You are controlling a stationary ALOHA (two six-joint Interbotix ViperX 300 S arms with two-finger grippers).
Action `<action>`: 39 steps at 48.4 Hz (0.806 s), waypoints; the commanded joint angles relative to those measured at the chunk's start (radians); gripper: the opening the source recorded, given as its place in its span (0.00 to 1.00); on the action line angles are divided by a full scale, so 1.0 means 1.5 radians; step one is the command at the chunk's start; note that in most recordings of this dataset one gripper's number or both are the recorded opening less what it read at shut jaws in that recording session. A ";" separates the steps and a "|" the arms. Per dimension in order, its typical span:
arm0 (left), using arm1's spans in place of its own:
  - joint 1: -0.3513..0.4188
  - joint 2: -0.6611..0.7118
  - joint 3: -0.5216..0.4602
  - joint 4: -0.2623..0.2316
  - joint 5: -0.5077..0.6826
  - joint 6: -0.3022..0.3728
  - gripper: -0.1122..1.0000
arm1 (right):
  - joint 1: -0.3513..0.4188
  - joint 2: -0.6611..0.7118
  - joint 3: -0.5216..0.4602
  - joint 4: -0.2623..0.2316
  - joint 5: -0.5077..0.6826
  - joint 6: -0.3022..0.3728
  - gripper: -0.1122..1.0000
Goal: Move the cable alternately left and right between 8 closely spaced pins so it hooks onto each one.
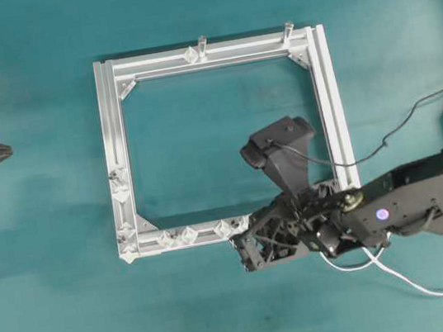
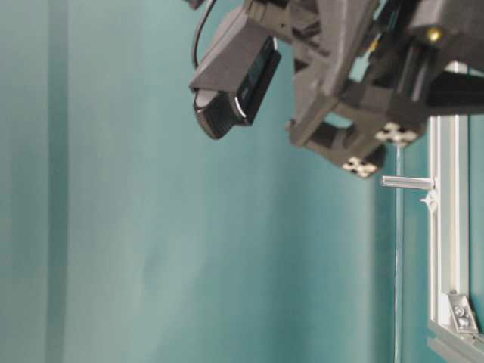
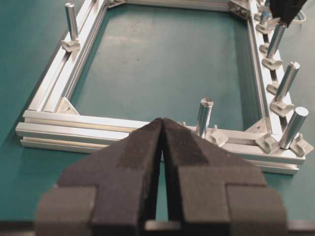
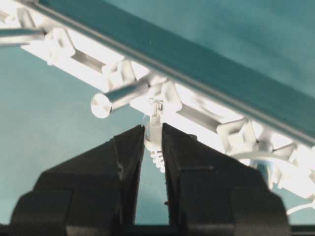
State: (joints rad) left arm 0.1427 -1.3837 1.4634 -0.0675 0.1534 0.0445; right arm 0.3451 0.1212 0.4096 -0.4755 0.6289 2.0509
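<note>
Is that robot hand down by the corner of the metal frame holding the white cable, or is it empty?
Holding it. In the right wrist view the right hand is pinched on the cable plug, beside the frame.

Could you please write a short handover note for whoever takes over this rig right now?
Right tool: shut on the plug of the cable, held at the bottom rail of the aluminium frame, beside a pin.
Left tool: shut, empty, hovering off the frame's left side.
Cable: its white slack trails on the table behind the right arm in the overhead view.
Done: plug grasped and brought to the rail. I cannot tell from these views whether any pin is hooked yet.
Left: weave the cable left and right along the pins.
</note>
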 commanded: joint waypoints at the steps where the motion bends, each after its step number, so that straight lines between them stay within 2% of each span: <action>1: -0.001 0.004 -0.012 0.002 -0.003 -0.002 0.10 | 0.005 -0.008 -0.013 0.000 0.004 0.001 0.25; 12: -0.001 0.004 -0.012 0.002 -0.003 -0.002 0.10 | 0.006 -0.009 -0.012 -0.003 0.026 -0.004 0.25; 39: -0.001 0.004 -0.012 0.002 -0.002 -0.002 0.10 | 0.005 -0.009 -0.008 -0.004 0.022 -0.024 0.25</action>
State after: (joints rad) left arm 0.1411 -1.3837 1.4634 -0.0660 0.1534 0.0445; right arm 0.3513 0.1212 0.4096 -0.4771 0.6642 2.0187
